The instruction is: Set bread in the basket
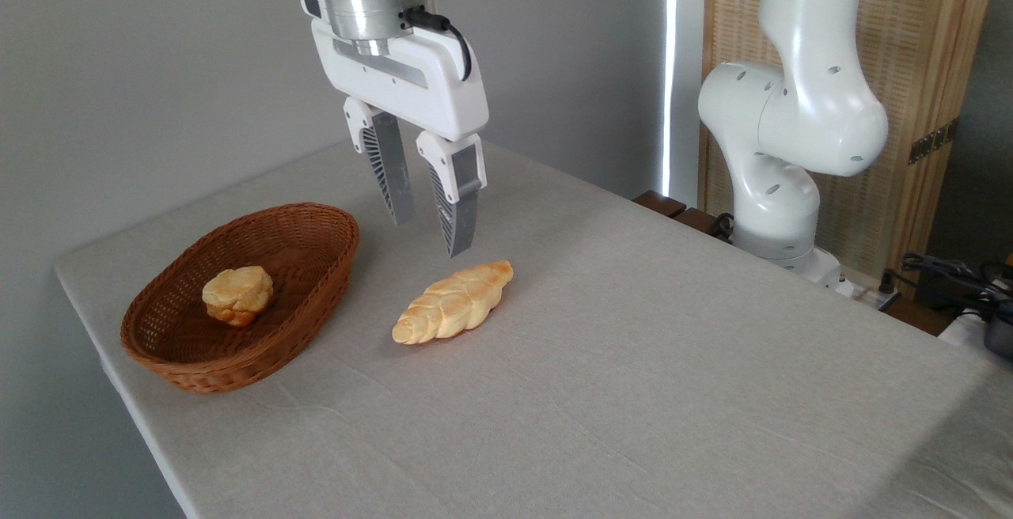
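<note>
Covering most of the view, the counter [633,392] wears a pale grey cloth, with the white arm [791,107] rising from its base at the far right edge. The basket [316,282] sits near the left end of the counter. Above the cloth, the tool [431,234] hangs released, its two fingers apart and gripping nothing, well above and a little behind the braided loaf [453,302] lying right of the basket. The bread [237,295] rests inside the basket, on its floor.
</note>
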Robot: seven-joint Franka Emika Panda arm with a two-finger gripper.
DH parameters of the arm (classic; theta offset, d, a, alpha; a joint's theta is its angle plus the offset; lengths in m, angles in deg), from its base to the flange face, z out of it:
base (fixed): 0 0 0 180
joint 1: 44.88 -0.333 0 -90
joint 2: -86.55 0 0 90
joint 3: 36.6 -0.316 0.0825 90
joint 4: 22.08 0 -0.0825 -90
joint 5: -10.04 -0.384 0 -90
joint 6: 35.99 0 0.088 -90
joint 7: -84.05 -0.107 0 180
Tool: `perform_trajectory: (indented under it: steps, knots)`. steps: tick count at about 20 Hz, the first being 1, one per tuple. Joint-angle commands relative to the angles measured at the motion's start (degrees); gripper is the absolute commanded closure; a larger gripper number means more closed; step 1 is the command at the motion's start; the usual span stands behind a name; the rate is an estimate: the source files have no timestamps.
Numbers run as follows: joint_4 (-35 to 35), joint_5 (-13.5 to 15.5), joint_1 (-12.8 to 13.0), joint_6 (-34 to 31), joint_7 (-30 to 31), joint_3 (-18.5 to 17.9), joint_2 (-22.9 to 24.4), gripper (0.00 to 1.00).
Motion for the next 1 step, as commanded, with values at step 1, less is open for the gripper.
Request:
perform_trajectory:
  steps: [1]
  knots:
    - [0.90, -0.14, 0.30, -0.50, -0.63, -0.64, 0.98, 0.00]
